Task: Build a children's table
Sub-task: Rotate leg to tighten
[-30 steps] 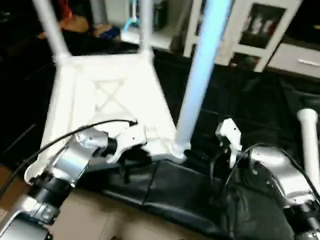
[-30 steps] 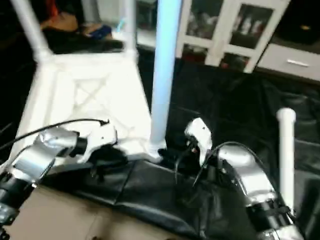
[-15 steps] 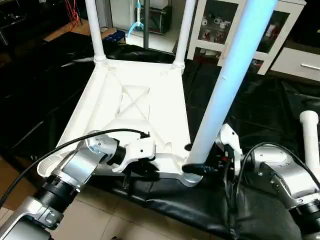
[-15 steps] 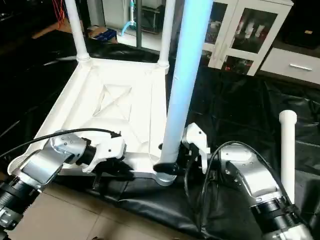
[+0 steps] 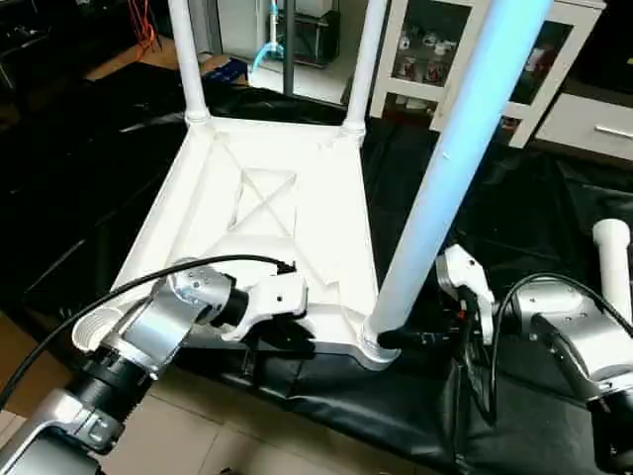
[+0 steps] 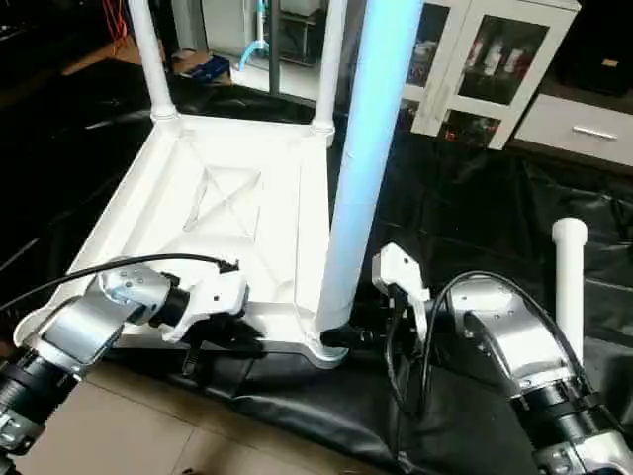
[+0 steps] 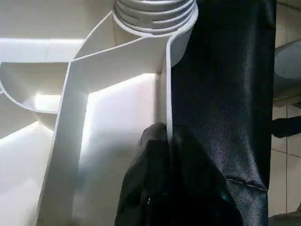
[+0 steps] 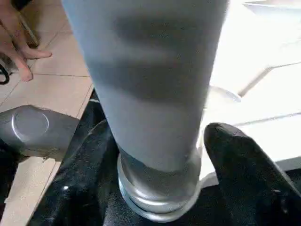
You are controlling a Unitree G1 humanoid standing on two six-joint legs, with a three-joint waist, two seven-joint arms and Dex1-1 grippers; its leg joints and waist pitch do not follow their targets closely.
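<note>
Right now I have my left gripper (image 5: 287,332) with jaws pinched on the upturned tabletop's (image 5: 267,213) near rim, while my right gripper (image 5: 396,339) straddles the near-corner leg's (image 5: 450,168) base, jaws spread.

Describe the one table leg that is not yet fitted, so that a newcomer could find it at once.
Start at the upturned white tabletop on the black sheet, with three legs standing in its corner sockets. Look past the right gripper to the far right edge: the loose leg lies there on the sheet. Unlike the others, it touches no socket.
</note>
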